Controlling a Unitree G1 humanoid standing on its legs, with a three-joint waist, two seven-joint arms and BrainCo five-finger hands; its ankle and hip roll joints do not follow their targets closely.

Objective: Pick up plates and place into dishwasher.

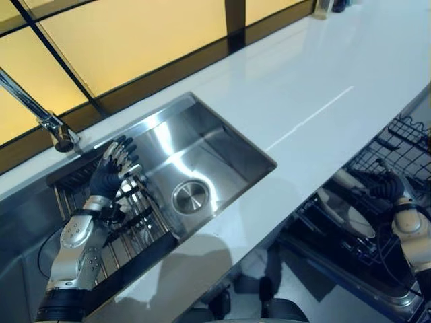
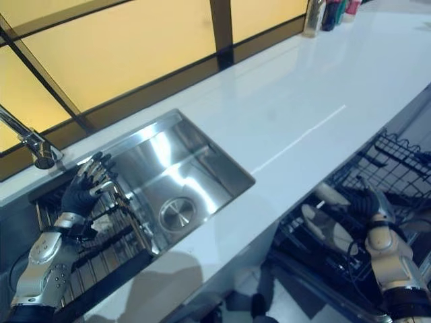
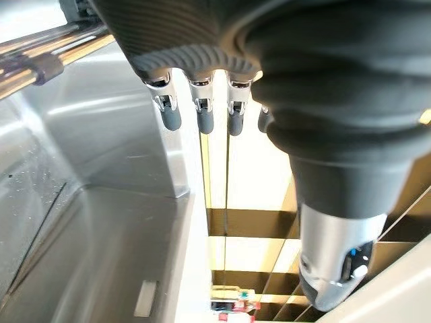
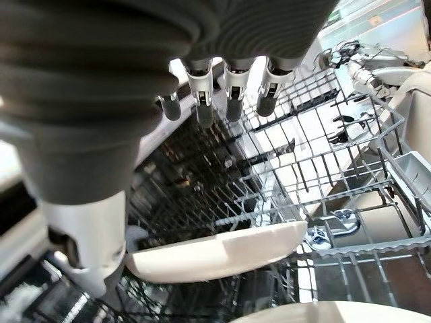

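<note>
Two white plates (image 1: 355,219) stand on edge in the dishwasher's dark wire rack (image 1: 404,145) at the lower right. My right hand (image 1: 392,188) is down inside that rack just beside them. In the right wrist view its fingers (image 4: 232,101) are relaxed and hold nothing, and one plate (image 4: 222,252) lies just past the thumb (image 4: 87,259), with a second plate's rim (image 4: 303,313) below it. My left hand (image 1: 111,168) hovers over the wire drying rack (image 1: 135,225) at the sink's left end, with its fingers spread and nothing in them.
The steel sink basin (image 1: 209,158) with its round drain (image 1: 188,196) lies right of the left hand. A faucet (image 1: 40,114) rises behind it. The white counter (image 1: 316,87) runs between sink and dishwasher. Bottles (image 2: 330,12) stand at the far end.
</note>
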